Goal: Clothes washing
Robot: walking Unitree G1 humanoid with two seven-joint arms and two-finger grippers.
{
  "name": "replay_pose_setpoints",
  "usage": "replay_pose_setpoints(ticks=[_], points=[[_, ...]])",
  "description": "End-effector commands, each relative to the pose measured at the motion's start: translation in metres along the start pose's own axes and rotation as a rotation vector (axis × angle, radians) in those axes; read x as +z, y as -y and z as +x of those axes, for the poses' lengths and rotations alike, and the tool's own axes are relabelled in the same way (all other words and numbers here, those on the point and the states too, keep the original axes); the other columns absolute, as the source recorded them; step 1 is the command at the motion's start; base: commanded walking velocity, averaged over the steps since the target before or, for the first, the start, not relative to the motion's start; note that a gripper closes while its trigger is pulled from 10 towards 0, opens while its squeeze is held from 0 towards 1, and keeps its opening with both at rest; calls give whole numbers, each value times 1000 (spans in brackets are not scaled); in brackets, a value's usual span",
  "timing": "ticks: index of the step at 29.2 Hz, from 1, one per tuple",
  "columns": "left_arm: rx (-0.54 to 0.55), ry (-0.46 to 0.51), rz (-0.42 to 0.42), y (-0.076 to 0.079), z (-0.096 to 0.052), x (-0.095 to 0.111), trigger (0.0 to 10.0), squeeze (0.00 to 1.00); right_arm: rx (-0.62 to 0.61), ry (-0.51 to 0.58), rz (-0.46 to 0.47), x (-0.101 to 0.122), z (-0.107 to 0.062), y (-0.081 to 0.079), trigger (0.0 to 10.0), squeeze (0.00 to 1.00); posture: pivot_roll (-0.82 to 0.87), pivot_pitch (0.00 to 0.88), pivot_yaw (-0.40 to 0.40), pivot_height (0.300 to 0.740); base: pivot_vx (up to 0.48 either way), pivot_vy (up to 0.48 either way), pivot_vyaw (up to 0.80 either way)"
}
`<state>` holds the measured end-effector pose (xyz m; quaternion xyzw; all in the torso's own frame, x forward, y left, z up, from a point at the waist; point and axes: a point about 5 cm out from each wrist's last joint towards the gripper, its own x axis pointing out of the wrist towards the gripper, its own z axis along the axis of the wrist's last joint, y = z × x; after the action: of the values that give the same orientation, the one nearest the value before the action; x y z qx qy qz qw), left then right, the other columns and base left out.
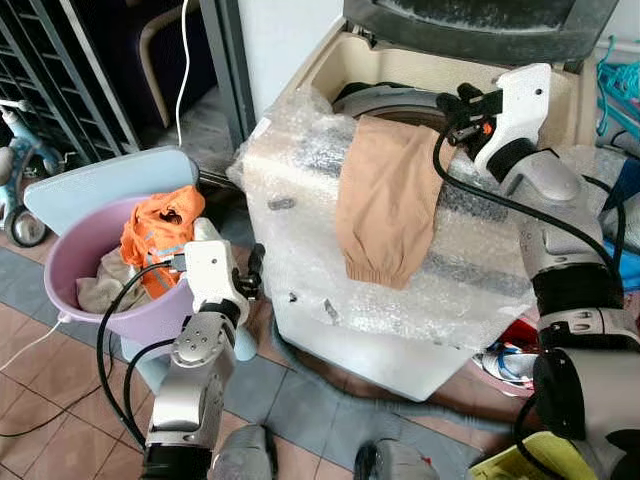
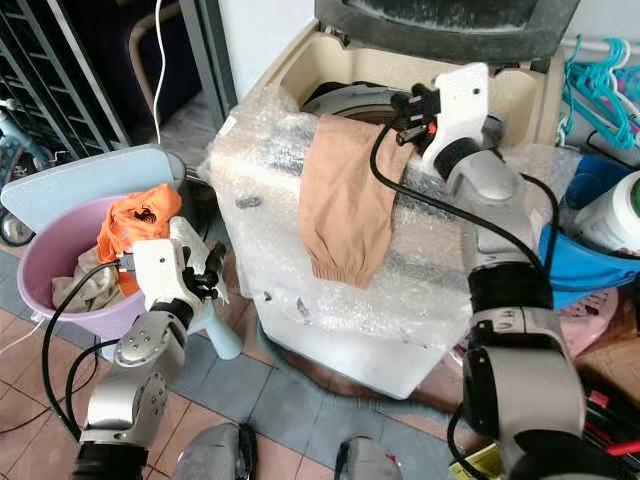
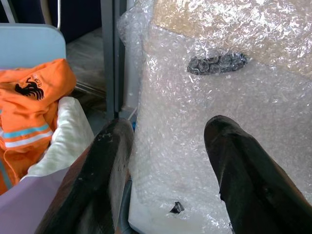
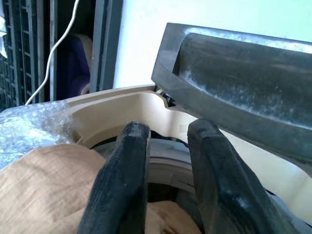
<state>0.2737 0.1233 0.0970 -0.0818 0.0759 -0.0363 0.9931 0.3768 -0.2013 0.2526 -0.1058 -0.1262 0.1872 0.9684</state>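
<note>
A top-loading washing machine wrapped in bubble wrap stands with its dark lid raised. A tan garment hangs over its front edge, the upper end reaching into the drum. My right gripper hovers over the drum opening just above that upper end, open, with nothing between its fingers. To the left, a purple basin holds an orange garment and pale clothes. My left gripper is low between the basin and the machine's side, open and empty, with its fingers apart.
The basin rests on a light blue seat. A tricycle and dark racks stand far left, and a white cable hangs behind. At the right are hangers, a blue tub, a white bottle and shoes on the floor.
</note>
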Motion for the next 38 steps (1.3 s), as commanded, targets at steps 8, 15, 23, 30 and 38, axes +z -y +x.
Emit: replay_pose_setpoints(ticks=[8, 15, 23, 30, 38], points=[[3, -18, -8, 0, 1, -1, 10000, 0, 560, -201, 96, -7, -69, -16, 10000, 1000, -52, 91, 46, 740, 0, 0, 0], [-16, -25, -3, 1, 3, -1, 10000, 0, 654, -318, 132, -14, -96, -15, 10000, 922, -58, 92, 63, 740, 0, 0, 0], [-19, -33, 1, 0, 3, -1, 10000, 0, 641, -416, 127, -21, -108, -7, 10000, 929, -50, 92, 66, 740, 0, 0, 0], [-20, -41, 2, 0, 3, -1, 10000, 0, 628, -432, 104, -32, -99, -17, 10000, 910, -40, 93, 66, 740, 0, 0, 0], [-24, -58, 0, 1, 3, -3, 10000, 0, 594, -445, 136, -47, -83, -38, 10000, 0, -36, 94, 63, 740, 0, 0, 0]])
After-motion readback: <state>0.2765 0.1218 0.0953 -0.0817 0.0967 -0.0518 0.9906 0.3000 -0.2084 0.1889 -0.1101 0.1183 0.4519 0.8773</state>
